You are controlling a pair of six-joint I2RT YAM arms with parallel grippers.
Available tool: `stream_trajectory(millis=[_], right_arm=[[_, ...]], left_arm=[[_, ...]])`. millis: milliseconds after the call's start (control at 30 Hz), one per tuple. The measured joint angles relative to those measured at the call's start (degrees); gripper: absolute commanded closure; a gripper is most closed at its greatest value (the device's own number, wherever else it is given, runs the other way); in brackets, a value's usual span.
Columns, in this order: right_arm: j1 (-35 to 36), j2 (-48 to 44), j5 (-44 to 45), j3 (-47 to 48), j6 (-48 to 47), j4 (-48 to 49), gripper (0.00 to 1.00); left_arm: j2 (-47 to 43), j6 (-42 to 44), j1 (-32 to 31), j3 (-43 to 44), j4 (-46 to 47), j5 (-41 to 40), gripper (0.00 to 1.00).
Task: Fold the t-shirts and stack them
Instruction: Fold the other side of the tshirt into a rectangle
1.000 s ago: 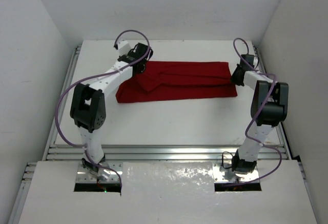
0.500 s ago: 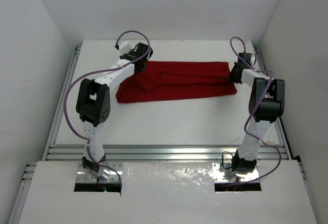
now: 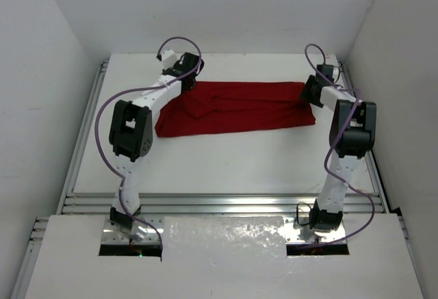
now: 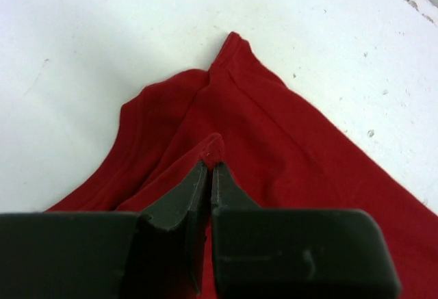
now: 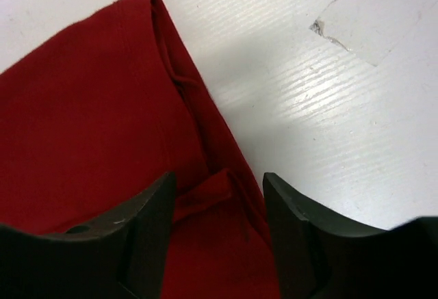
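A dark red t-shirt lies folded into a long band across the back of the white table. At the band's left end my left gripper is shut on a pinch of cloth. In the left wrist view the fingertips meet on a small raised fold of the t-shirt. My right gripper is at the band's right end. Seen from the right wrist, that gripper stands open above the t-shirt, with a loose ridge of cloth between the fingers, apart from both.
White walls close in the table on the left, back and right. Metal rails run along the table's near edge and sides. A chipped patch marks the tabletop just beyond the shirt's right corner.
My right gripper has opened and let go of the shirt's right end. Both arms have reached a little farther back, and the left gripper has kept its pinch.
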Motion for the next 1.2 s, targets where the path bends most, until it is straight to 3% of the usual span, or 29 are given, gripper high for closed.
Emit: stream_trajectory(millis=[33, 133, 300, 367, 433, 500, 533, 767, 1033, 1200], right_arm=[[0.1, 0.0, 0.1, 0.3, -0.3, -0.2, 0.41], [1.4, 0.0, 0.2, 1.9, -1.9, -0.8, 0.15], [7.5, -1.4, 0.0, 3.1, -4.3, -0.4, 0.1], [10.3, -3.0, -3.1, 2.0, -5.3, 1.2, 0.1], [12.8, -3.8, -8.4, 1.8, -6.2, 2.5, 0.1], [15.5, -4.0, -14.4, 2.0, -6.8, 4.2, 0.1], [16.6, -3.9, -17.0, 2.0, -7.0, 4.7, 0.1], [19.7, -4.1, -24.9, -1.8, -7.3, 8.3, 0.1], [17.3, -11.5, -20.7, -14.7, -3.1, 7.9, 0.1], [13.1, -19.5, -21.0, -23.2, 1.6, 9.1, 0.1]], left_arm=[[0.8, 0.2, 0.2, 0.8, 0.1, 0.2, 1.0], [3.2, 0.6, 0.7, 3.0, 0.1, 0.5, 1.0], [7.1, 0.6, 1.8, 6.3, -0.2, 0.5, 0.98], [8.3, 0.5, 2.3, 7.4, -0.6, 0.4, 0.9], [9.0, 0.5, 2.7, 8.0, -0.8, 0.4, 0.55], [9.6, 0.7, 3.2, 8.4, -0.7, 0.2, 0.07], [9.6, 0.7, 3.5, 8.5, -0.6, 0.3, 0.0], [8.5, 1.0, 5.2, 8.5, 0.4, 1.3, 0.01], [-12.0, -12.8, 3.3, -18.3, -1.0, 13.9, 0.08], [-9.1, -17.8, -2.0, -13.0, -5.1, 16.6, 0.1]])
